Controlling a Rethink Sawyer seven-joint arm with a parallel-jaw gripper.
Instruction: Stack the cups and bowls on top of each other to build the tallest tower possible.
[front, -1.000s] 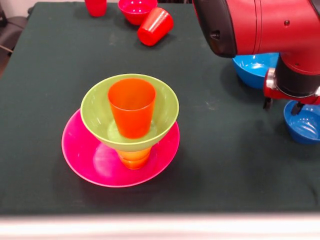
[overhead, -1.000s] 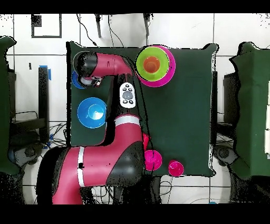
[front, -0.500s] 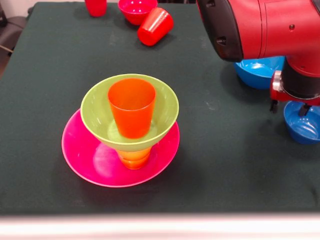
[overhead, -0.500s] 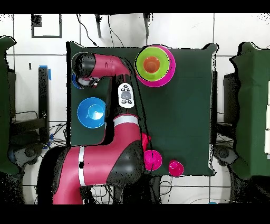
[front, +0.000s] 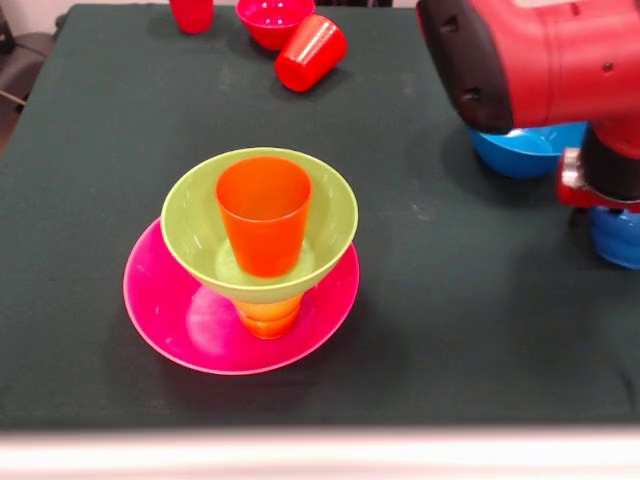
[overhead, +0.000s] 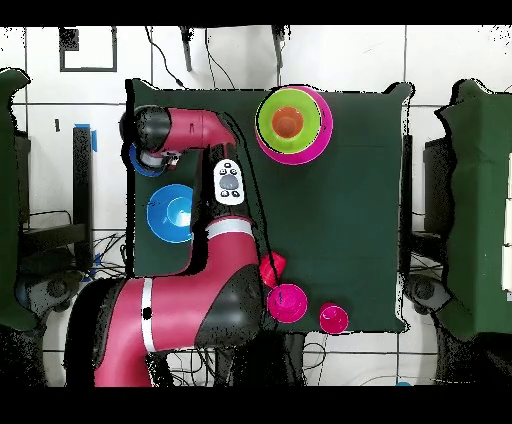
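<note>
dark worktop (front: 90, 120): the claw (front: 600, 195) hangs directly over the small blue bowl (front: 618, 238), well apart from the tower (front: 258, 255); its spread is hidden.

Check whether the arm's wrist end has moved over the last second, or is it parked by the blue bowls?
Yes. In the front view the wrist end has slid rightward relative to the green bowl, now covering more of the small blue bowl.

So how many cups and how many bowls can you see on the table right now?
Cups: 4: orange cup, yellow cup, tipped red cup, upright red cup.
Bowls: 5: pink bowl, green bowl, red bowl, light blue bowl, dark blue bowl.
Total: 9.
</note>
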